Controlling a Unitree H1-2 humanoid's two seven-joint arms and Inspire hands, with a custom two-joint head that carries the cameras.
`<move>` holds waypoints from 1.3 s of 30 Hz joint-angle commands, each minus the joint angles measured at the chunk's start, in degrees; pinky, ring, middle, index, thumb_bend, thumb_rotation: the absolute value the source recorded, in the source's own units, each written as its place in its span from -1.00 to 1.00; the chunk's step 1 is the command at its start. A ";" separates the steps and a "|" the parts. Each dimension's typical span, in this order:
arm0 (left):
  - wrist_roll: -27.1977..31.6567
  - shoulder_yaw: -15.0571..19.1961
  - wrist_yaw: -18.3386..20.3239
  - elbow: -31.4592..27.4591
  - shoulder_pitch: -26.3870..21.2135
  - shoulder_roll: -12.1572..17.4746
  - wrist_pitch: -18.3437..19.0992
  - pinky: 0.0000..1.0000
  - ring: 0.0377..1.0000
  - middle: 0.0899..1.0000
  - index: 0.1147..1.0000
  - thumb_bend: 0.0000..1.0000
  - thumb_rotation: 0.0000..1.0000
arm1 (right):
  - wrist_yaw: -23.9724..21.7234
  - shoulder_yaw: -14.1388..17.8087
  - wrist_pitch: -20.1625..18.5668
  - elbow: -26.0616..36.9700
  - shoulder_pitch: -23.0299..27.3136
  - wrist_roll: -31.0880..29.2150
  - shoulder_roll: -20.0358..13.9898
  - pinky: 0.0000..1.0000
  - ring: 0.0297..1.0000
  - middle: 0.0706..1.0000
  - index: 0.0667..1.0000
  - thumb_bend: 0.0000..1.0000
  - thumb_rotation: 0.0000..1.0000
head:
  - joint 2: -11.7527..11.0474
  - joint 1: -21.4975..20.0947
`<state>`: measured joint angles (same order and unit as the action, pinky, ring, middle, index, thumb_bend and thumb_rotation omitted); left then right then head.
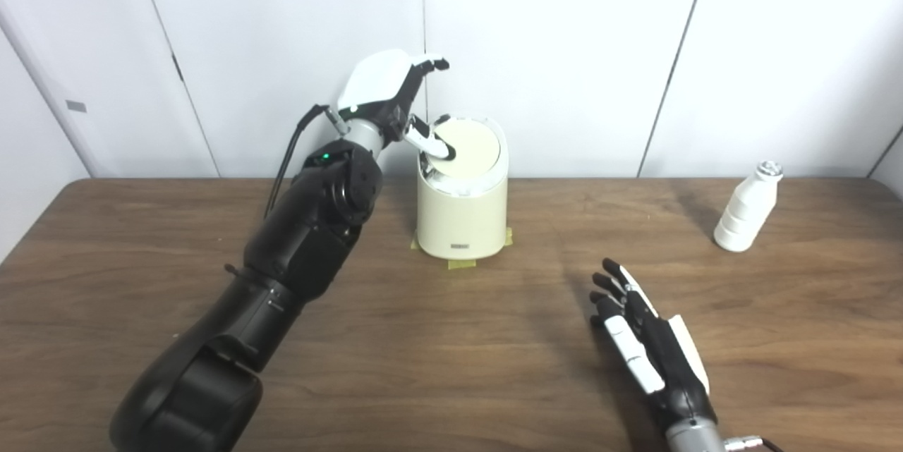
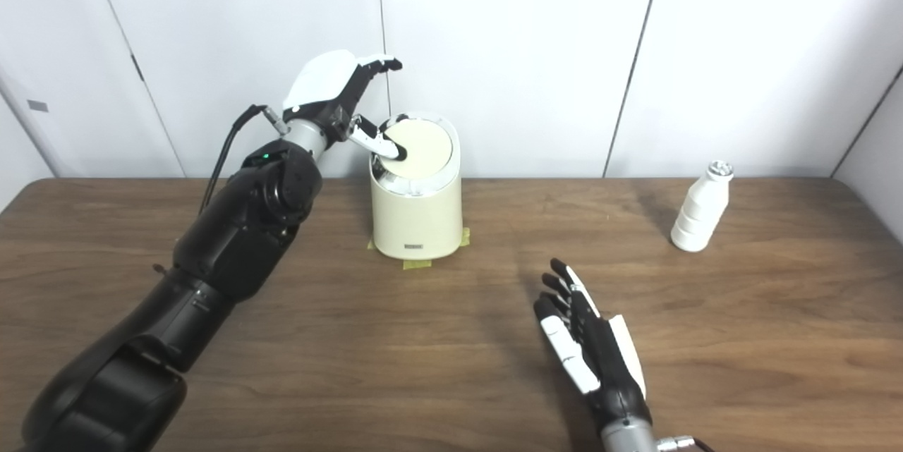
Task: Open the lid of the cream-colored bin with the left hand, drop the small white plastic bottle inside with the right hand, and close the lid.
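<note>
Spanning the scene is the brown wooden table (image 1: 141,240); the cream-colored cylindrical plastic bin (image 1: 462,216) is standing at its back, left hand (image 1: 395,96) pressing a thumb on the tilted lid (image 1: 469,145), holding nothing. Opening is underway (seemingly). Right hand (image 1: 645,339) is hovering open, empty, well apart from the small white plastic bottle (image 1: 746,209), needing a reach.

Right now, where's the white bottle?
The bottle stands upright at the table's far right, near the wall, well right of the bin and beyond the open right hand.

I see the wooden counter (image 1: 141,276) carrying the cream bin (image 1: 460,216) on tape patches (image 1: 462,264), white bottle (image 1: 746,209) far right.
</note>
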<state>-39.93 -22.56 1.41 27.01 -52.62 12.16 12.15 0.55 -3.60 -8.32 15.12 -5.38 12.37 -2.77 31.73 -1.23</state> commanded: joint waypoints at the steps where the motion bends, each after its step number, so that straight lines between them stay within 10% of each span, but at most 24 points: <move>1: -1.22 0.04 -2.01 -0.13 -4.14 -0.34 -1.24 0.43 0.71 0.78 0.76 0.90 -0.80 | 0.61 -0.18 2.22 1.20 0.79 -0.10 0.80 0.50 0.70 0.78 0.87 0.06 0.78 | 0.03 -0.07; 39: -10.02 -6.91 1.84 0.35 -3.82 2.86 -3.14 0.42 0.62 0.69 0.75 1.00 -0.97 | 1.14 -1.13 0.75 3.61 0.81 -0.10 1.05 0.49 0.69 0.75 0.86 0.08 0.74 | 1.86 -1.01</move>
<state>-48.35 -29.12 2.86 27.34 -53.91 14.11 9.35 1.65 -4.73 -8.59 16.63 -5.24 12.34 -2.33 33.57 -2.20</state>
